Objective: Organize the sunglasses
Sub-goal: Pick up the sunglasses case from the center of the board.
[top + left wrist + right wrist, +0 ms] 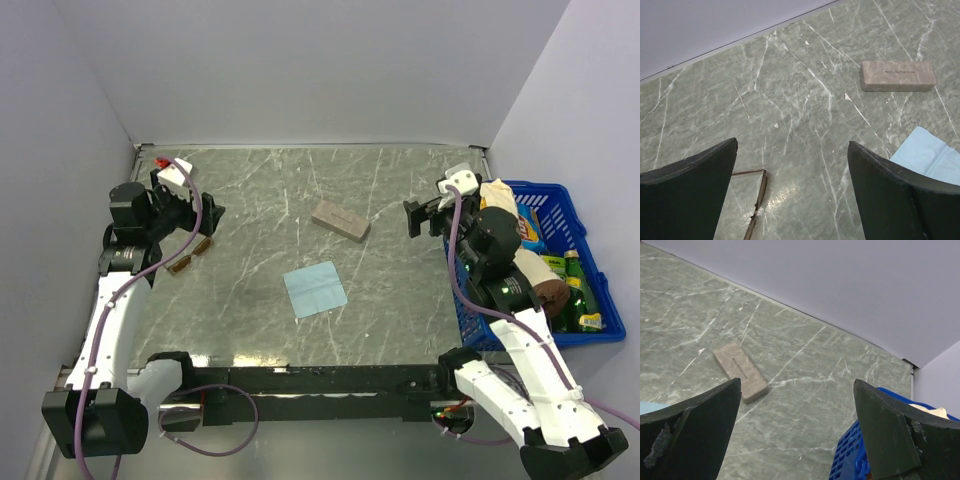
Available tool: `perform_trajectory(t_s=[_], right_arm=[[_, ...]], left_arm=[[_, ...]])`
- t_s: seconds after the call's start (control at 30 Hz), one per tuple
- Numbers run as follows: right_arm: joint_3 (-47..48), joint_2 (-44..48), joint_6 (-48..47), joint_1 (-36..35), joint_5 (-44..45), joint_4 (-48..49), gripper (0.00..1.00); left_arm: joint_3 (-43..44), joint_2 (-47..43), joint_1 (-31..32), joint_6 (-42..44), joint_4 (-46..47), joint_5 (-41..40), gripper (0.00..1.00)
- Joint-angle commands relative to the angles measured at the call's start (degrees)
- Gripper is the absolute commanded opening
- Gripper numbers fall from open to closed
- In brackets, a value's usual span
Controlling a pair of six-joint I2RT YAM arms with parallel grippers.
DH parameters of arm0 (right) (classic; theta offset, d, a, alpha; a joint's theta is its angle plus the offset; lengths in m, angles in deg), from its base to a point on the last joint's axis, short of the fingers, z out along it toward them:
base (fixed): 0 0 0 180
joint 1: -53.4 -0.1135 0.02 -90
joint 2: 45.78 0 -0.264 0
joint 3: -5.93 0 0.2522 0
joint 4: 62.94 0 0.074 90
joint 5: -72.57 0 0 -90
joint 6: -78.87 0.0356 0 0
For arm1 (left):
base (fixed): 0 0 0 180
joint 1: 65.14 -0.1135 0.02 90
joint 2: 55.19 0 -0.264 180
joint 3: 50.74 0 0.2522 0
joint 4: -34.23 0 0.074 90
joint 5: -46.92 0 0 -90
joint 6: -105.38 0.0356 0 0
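Note:
The sunglasses (pixel 190 255) lie on the table at the left, amber lenses and thin dark frame. Part of their frame (pixel 757 200) shows in the left wrist view, low between the fingers. My left gripper (pixel 205 215) is open high above the table, holding nothing. The grey-brown case (pixel 340 221) lies shut at the table's middle back and also shows in the left wrist view (pixel 897 76) and the right wrist view (pixel 740 371). The light blue cloth (pixel 314 289) lies flat in the middle. My right gripper (pixel 412 220) is open and empty, right of the case.
A blue basket (pixel 560 200) with bottles and packets stands at the right edge, its corner also in the right wrist view (pixel 850 460). White walls close the back and both sides.

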Motion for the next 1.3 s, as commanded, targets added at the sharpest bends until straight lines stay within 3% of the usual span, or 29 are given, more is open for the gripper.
perform_trajectory(t_s=[0.0,0.27,0.37,0.47,0.6,0.97,1.27], right_arm=[[0.1,0.8,-0.6,-0.4,0.4,2.8,1.0],[0.7,0.2,-3.8,-0.4,-2.0,2.3,1.0],[1.4,-0.8,-11.9,-0.8,-9.1,-0.6,1.0],[4.6,-5.3,-14.6,-2.5,-8.1,-3.2,1.0],[9.9,-16.4,-17.1,-5.8,-3.9,-6.5,1.0],[34.4,-48.4,-16.1,-5.8,-4.6,-20.6,1.0],[46.9,-65.3,-15.7,-5.9,-3.1,-25.3,1.0]], left_arm=[[0.5,-1.2,0.3,0.0,1.7,1.7,0.96],[0.4,-0.9,0.3,-0.4,2.0,1.5,0.96],[0.9,-0.3,0.3,0.3,1.1,1.6,0.96],[2.0,-0.1,0.2,2.9,-1.0,3.4,0.96],[2.8,-0.3,0.3,4.9,-3.2,5.9,0.96],[0.0,0.5,0.3,7.1,-4.6,8.2,0.96],[-1.6,0.9,0.3,7.0,-3.4,9.3,0.96]])
